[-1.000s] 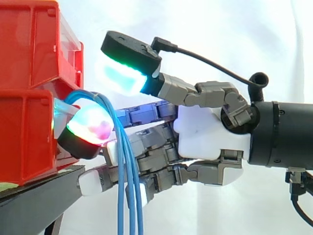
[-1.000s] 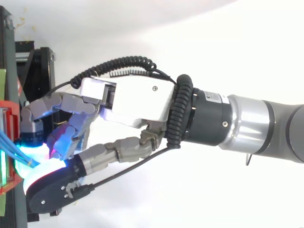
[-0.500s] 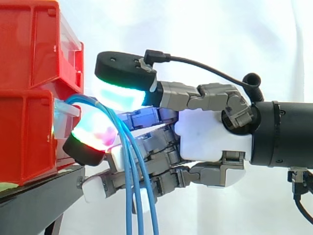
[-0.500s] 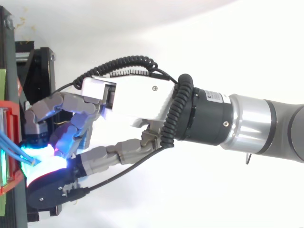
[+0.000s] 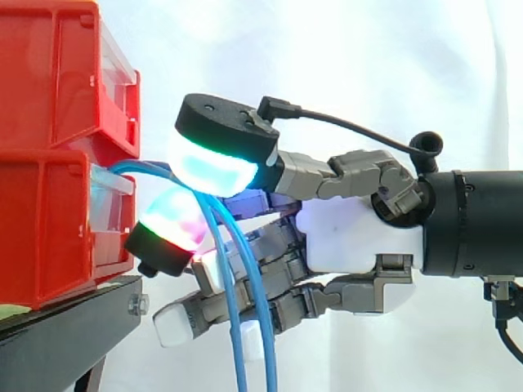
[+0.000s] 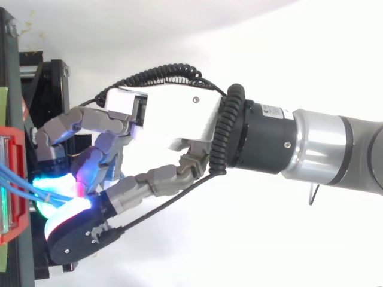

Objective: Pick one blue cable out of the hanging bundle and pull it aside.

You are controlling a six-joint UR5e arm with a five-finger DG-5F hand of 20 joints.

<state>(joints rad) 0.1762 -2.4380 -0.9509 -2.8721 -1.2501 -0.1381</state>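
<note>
Hanging behind everything is the white curtain (image 5: 343,65). The silver-and-black arm (image 6: 335,149) reaches in from the right toward two stacked red bins (image 5: 49,155) on a black stand (image 5: 73,335). The hand (image 5: 351,237) sits just off the bins' front edge, fingers curled, with its thumb pad (image 5: 216,167) and one glowing fingertip (image 5: 167,224) pinched on the blue cables (image 5: 237,278). These arch out from the lower bin's front edge and drop past the stand's corner, crossing in front of the lower fingers
</note>
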